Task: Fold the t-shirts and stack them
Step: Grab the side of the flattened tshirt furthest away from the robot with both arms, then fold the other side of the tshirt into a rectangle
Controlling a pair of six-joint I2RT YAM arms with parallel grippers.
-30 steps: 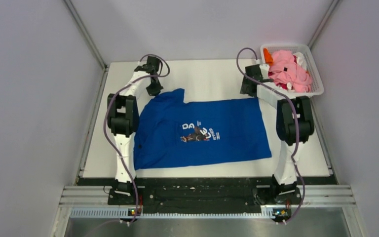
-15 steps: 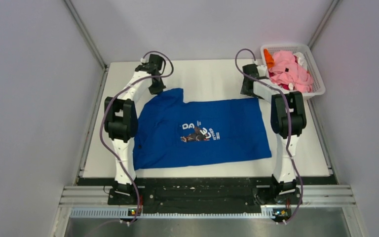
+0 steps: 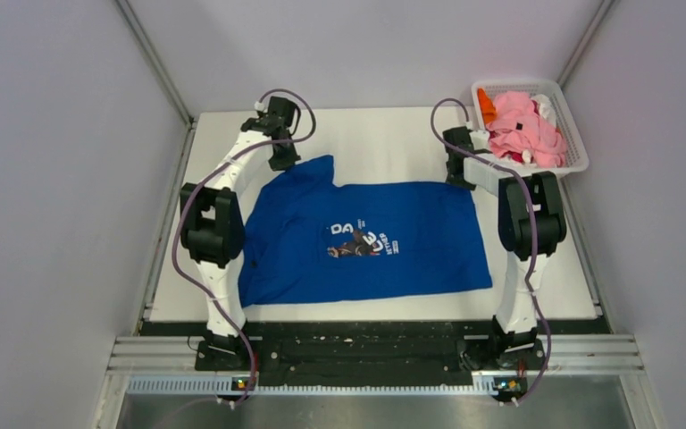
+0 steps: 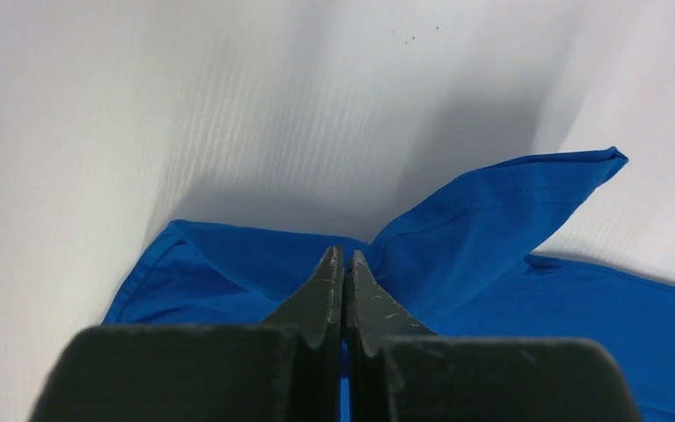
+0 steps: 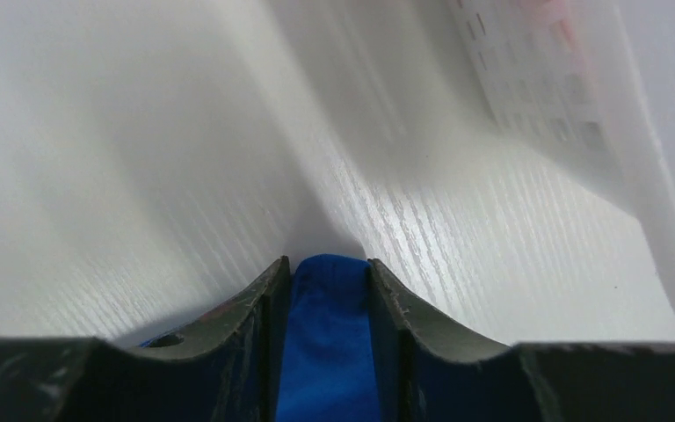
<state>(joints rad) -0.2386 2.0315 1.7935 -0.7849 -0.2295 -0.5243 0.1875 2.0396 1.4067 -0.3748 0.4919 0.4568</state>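
My left fingers [image 4: 316, 294] are pressed together at the far left shoulder of the blue t-shirt [image 3: 366, 237], and they seem to pinch a fold of it, with the sleeve [image 4: 501, 211] flaring up just beside the tips. My right fingers [image 5: 259, 308] stand apart, with the shirt's far right hem corner lying between them; as I judge it, they have not closed on it yet. The shirt lies spread across the table [image 3: 375, 138], print up. The pink shirts [image 3: 522, 125] are heaped in the white basket [image 3: 574, 152] at the far right.

The risk here is an uneven fold. If I lift on the left before the right has a hold, that corner will trail and the far edge will twist. On the left I may be holding only one layer near the sleeve, so the body could sag away as I carry it. The right fingers sit near the basket wall, so a wide swing could knock it. Closing too shallow on the corner would let the thin cloth slip out halfway.
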